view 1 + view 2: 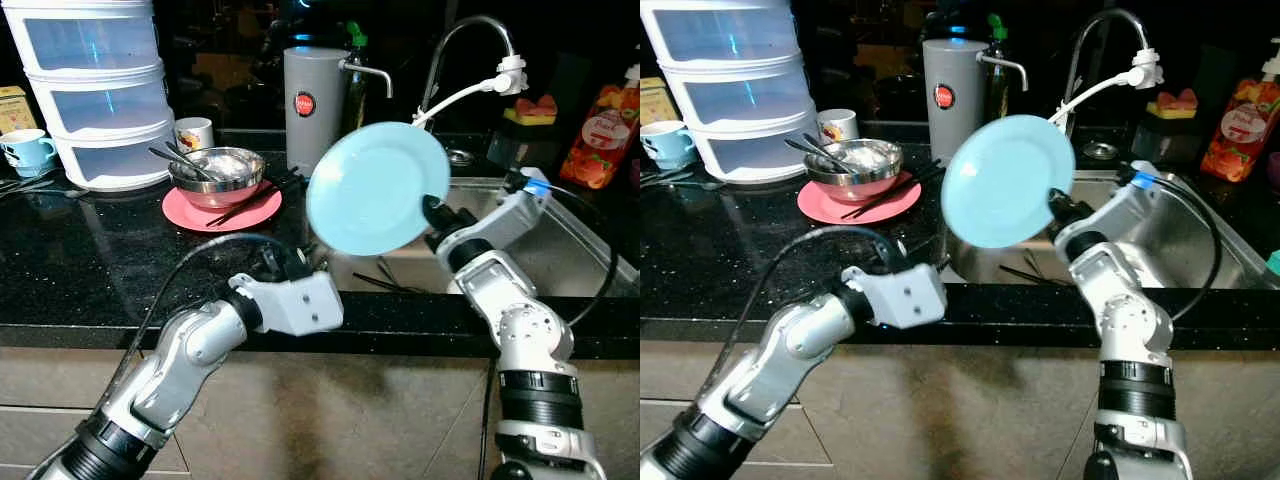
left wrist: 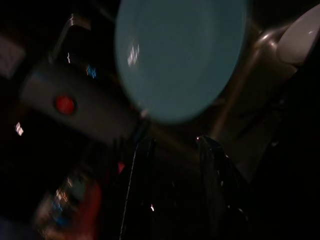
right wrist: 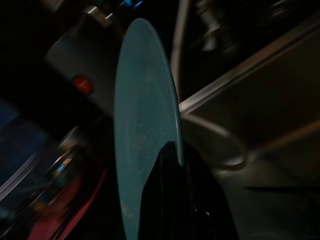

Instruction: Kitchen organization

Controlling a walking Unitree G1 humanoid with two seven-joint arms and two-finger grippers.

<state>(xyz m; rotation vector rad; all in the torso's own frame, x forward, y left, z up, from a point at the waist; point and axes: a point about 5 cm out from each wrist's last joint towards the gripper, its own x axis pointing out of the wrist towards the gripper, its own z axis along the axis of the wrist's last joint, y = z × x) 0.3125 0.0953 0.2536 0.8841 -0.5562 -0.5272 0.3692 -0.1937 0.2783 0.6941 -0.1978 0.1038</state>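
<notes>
A light blue plate (image 1: 378,187) is held tilted on edge above the left end of the sink (image 1: 575,262), with my right gripper (image 1: 432,213) shut on its right rim. The right wrist view looks along the black fingers (image 3: 172,165) clamped on the plate's edge (image 3: 145,125). Just below and to the left, over the counter's front edge, my left gripper (image 1: 285,262) is open and empty. Its two dark fingers (image 2: 145,165) point up toward the plate (image 2: 180,55) without touching it.
On the black counter (image 1: 90,270) a pink plate (image 1: 250,213) carries a steel bowl (image 1: 217,175) with spoons and chopsticks. Behind stand a grey water filter, the faucet (image 1: 470,40), plastic drawers (image 1: 95,90), cups and an orange bottle (image 1: 600,135). Chopsticks (image 1: 385,280) lie in the sink.
</notes>
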